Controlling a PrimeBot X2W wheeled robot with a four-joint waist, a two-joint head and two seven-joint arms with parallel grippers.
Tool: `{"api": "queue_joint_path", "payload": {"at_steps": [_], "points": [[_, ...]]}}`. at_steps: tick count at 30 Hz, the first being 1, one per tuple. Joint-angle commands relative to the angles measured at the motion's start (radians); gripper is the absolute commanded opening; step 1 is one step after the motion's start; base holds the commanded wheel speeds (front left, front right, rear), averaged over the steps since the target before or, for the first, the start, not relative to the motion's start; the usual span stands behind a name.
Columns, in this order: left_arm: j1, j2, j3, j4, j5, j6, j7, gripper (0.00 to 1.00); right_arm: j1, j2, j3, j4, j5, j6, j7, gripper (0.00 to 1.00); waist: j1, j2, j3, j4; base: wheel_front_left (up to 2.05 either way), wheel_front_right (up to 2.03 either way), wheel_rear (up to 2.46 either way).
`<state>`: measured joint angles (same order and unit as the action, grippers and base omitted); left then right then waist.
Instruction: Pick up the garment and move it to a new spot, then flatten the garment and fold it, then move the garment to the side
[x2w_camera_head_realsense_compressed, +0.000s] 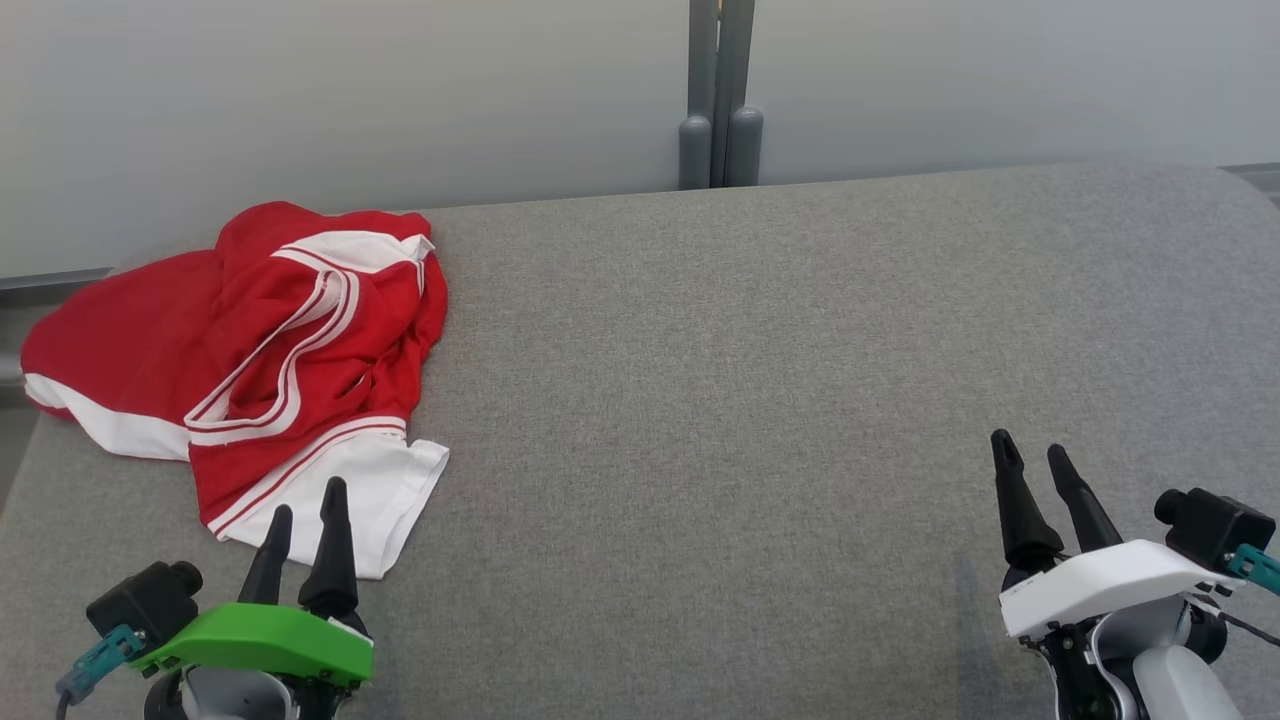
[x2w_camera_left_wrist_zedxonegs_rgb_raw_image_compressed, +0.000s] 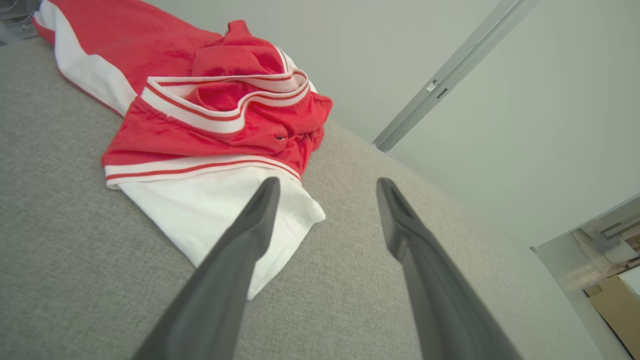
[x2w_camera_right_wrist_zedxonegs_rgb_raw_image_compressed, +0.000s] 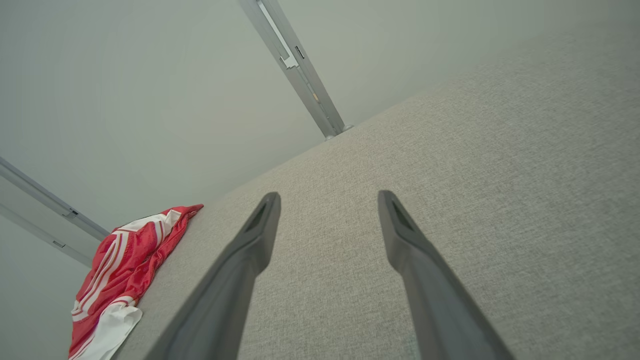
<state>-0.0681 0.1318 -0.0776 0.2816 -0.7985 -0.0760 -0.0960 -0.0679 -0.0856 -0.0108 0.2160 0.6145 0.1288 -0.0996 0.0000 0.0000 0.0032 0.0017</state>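
Head cam's looking down on the grey fabric surface; both wrist cams are skimming low across it, sharing the crumpled red-and-white garment.

So the left pincer has two long dark grey fingers that taper to blunt tips, each with a slim recess on the inner face near the tip. Behind it is a bright green shell. Beside that shell is a chunky black camera block with a teal plug and a dark cable. The right pincer is the same build, but with a white shell, its own black camera and a pale grey forearm.
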Motion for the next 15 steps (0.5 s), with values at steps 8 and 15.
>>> {"api": "queue_joint_path", "payload": {"at_steps": [8, 15], "points": [[-0.01, 0.001, 0.007, 0.001, 0.105, -0.012, -0.032, 1.0, -0.019, -0.013, 0.005, -0.006, -0.118, 0.002, -0.033, 1.0, 0.0, 0.0, 0.0, -0.001, 0.0, 0.0, 0.0], [-0.004, -0.001, 0.015, 0.014, 0.178, -0.022, -0.052, 1.0, -0.02, -0.017, 0.008, -0.003, -0.195, 0.002, -0.053, 1.0, 0.0, 0.0, 0.001, -0.002, 0.0, 0.0, 0.0]]}}
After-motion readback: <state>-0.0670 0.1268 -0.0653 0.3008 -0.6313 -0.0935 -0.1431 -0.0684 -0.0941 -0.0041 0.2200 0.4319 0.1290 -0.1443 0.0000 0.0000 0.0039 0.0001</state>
